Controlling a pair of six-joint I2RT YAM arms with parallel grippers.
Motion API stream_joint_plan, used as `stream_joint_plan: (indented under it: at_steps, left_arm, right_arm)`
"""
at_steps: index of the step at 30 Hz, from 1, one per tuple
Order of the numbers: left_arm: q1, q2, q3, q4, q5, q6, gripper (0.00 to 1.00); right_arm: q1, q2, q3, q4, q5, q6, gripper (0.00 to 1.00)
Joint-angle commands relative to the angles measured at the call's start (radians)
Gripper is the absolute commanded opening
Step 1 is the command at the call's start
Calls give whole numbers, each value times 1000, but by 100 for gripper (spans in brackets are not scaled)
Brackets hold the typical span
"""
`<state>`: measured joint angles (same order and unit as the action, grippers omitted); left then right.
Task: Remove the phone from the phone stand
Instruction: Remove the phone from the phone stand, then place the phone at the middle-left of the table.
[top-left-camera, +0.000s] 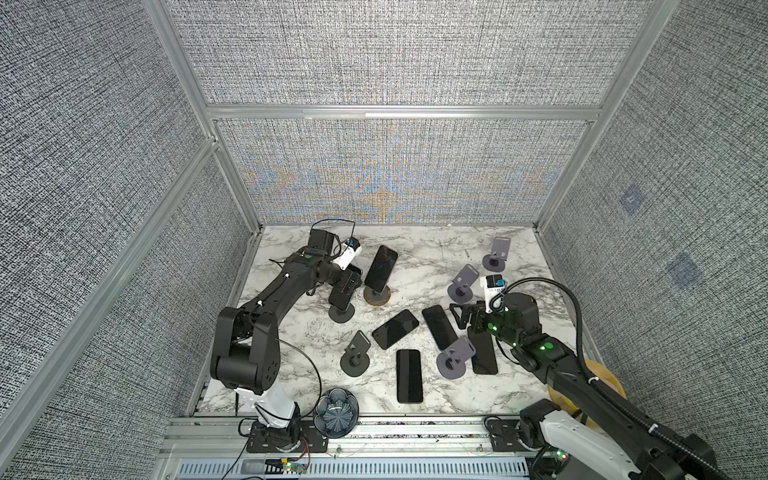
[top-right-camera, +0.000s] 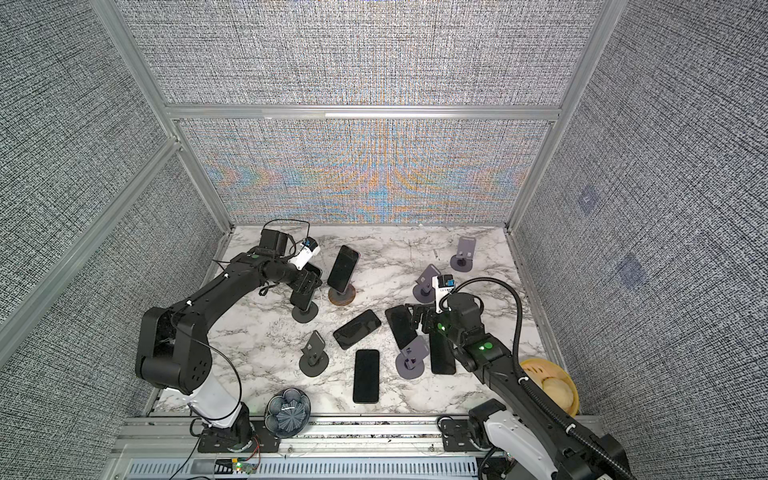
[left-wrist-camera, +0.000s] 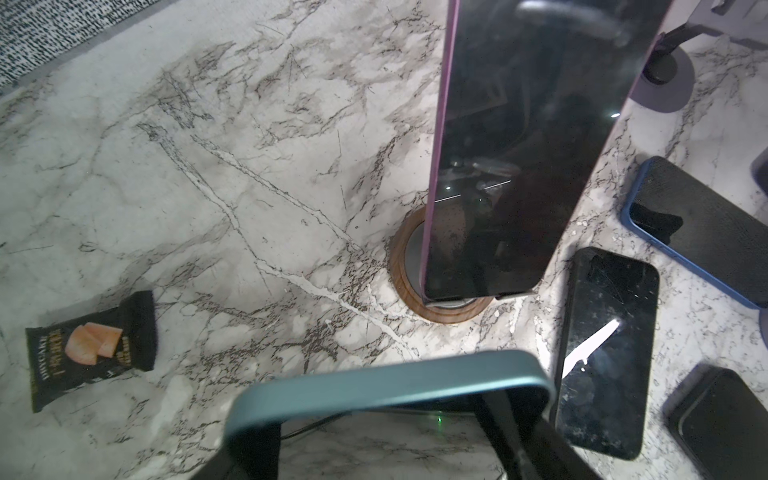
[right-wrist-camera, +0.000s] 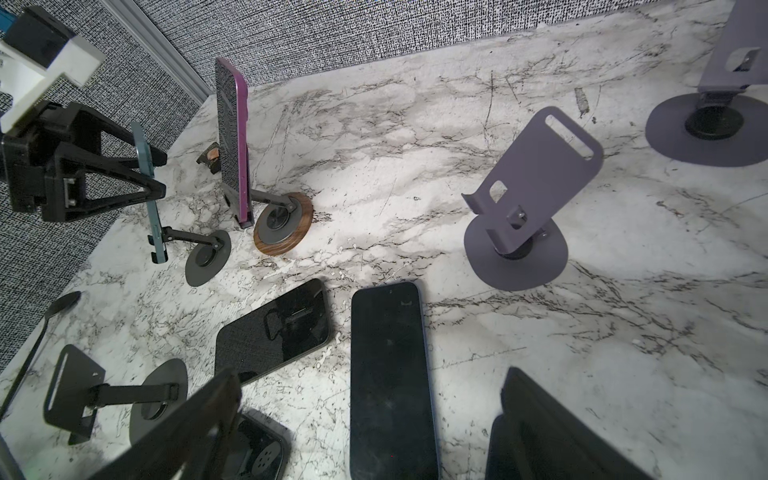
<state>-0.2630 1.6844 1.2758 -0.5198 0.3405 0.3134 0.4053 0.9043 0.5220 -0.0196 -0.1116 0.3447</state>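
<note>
The left gripper (right-wrist-camera: 154, 172) is closing on the upper part of the teal phone (right-wrist-camera: 154, 224), its jaws still wide at either side. The phone stands upright in its dark stand (right-wrist-camera: 208, 257) toward the far left of the marble table (top-left-camera: 419, 249). Just beside it, a purple phone (right-wrist-camera: 232, 137) rests in a wood-rimmed stand (right-wrist-camera: 282, 226). The right gripper (top-left-camera: 462, 318) hovers, jaws wide and empty, above a flat black phone (right-wrist-camera: 388, 374) at mid-table.
</note>
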Motion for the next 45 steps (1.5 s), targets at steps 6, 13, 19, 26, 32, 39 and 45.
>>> stream_joint_plan:
  at_steps: [6, 13, 19, 26, 32, 39, 45]
  left_arm:
    - [1, -31, 50, -81, -18, -20, 62]
    - [1, -101, 68, -124, -26, -45, 59]
    - [0, -180, 80, -265, -106, -150, 59]
    - [1, -330, -33, -314, -259, -453, 56]
    - [1, -421, -198, -291, -304, -720, 56]
    - [1, -467, -339, -274, -345, -826, 54]
    - [1, -425, -399, -204, -392, -871, 54]
  right_arm:
    - [1, -8, -6, 15, 13, 0, 99]
    - [0, -14, -5, 12, 19, 2, 99]
    - [1, -19, -6, 8, 24, 4, 99]
    - [0, -15, -7, 10, 20, 13, 99]
    - [1, -20, -7, 7, 28, 13, 99]
    - [0, -12, -6, 10, 27, 16, 99]
    - [1, -18, -9, 12, 32, 16, 99]
